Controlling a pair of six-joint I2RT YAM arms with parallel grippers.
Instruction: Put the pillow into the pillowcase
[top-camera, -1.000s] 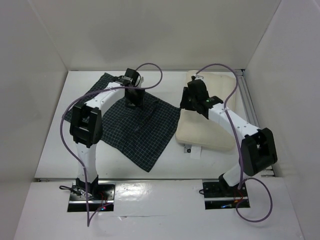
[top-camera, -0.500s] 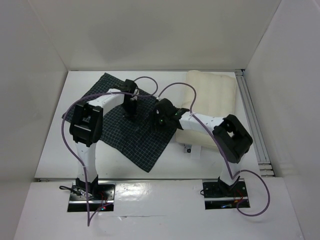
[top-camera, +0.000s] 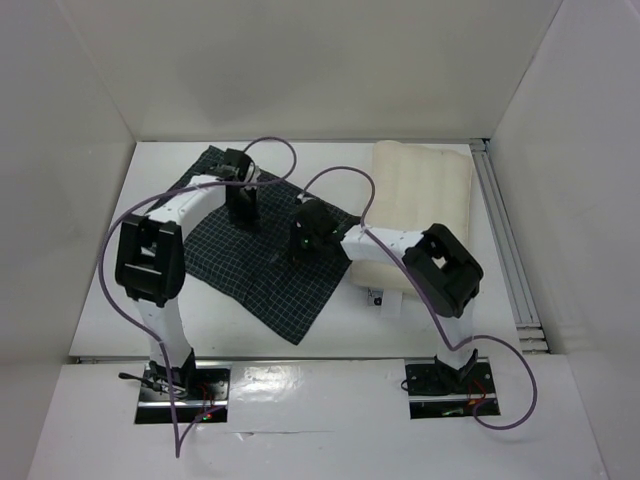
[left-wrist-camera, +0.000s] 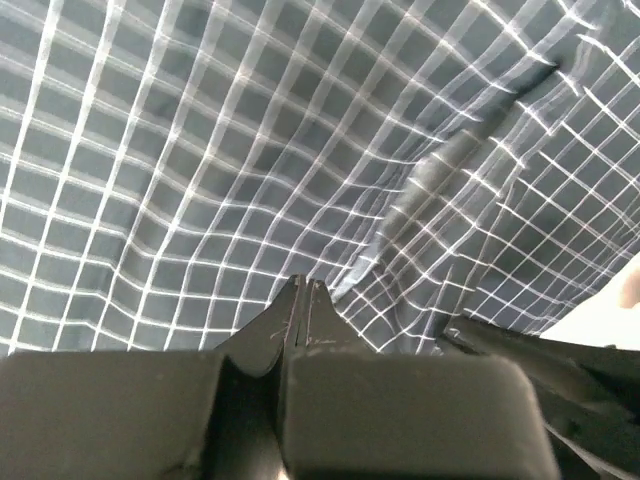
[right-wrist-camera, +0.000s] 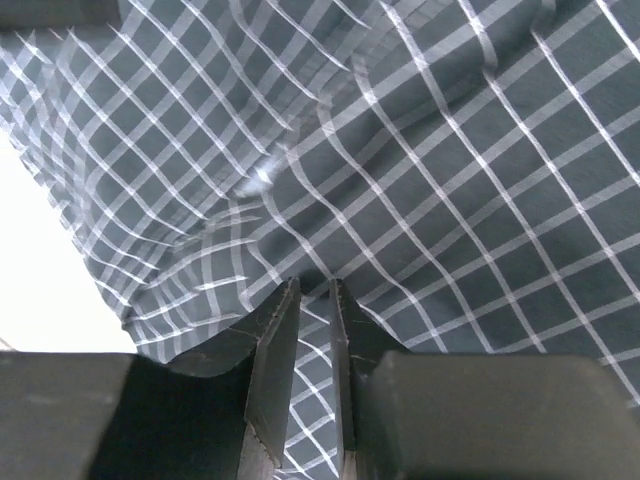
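Observation:
The dark checked pillowcase (top-camera: 262, 272) lies flat at the table's middle left. The cream pillow (top-camera: 428, 195) lies to its right, its near left edge meeting the cloth's right corner. My left gripper (top-camera: 240, 208) is down on the pillowcase's far part. In the left wrist view its jaws (left-wrist-camera: 303, 285) are shut, with taut creases of the pillowcase (left-wrist-camera: 250, 150) running into the tips. My right gripper (top-camera: 306, 243) presses on the cloth's right part near the pillow. In the right wrist view its fingers (right-wrist-camera: 315, 288) stand a narrow gap apart, with puckered pillowcase (right-wrist-camera: 450, 150) gathered between the tips.
White walls close in the table on three sides. A metal rail (top-camera: 503, 235) runs along the right side past the pillow. A small white tag (top-camera: 378, 298) lies at the pillow's near edge. Purple cables (top-camera: 345, 175) arc over both arms.
My right arm has swung left from above the pillow down onto the pillowcase. My left gripper has shifted left and slightly to the front, and the cloth now creases toward its tips.

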